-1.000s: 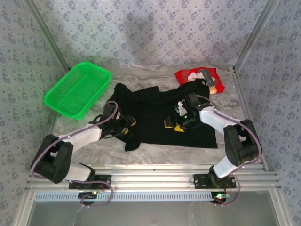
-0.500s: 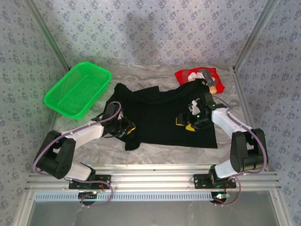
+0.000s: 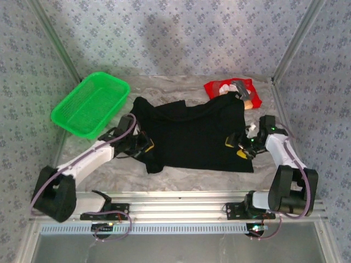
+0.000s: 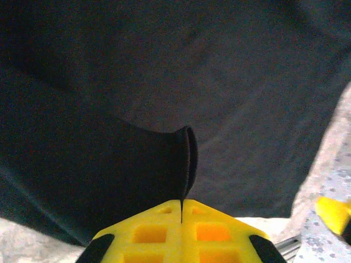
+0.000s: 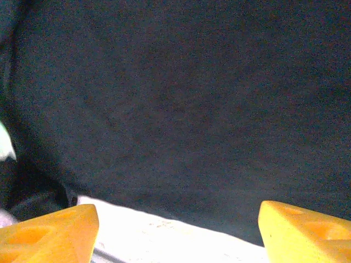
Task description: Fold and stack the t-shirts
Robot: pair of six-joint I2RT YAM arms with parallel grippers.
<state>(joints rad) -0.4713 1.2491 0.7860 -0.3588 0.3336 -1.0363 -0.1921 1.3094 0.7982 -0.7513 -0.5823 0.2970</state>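
With the left gripper (image 4: 181,204) pinching the black t-shirt (image 3: 192,131) at its edge, the wide-open right gripper (image 5: 178,230) is probably needing an equally deep bite.

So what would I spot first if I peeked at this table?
A big black tee lies spread flat in the middle of the table. The left gripper pinches a fold at its left edge, and the right gripper hangs open at its right edge. A bright green basket sits back left, a shiny red bag back right.
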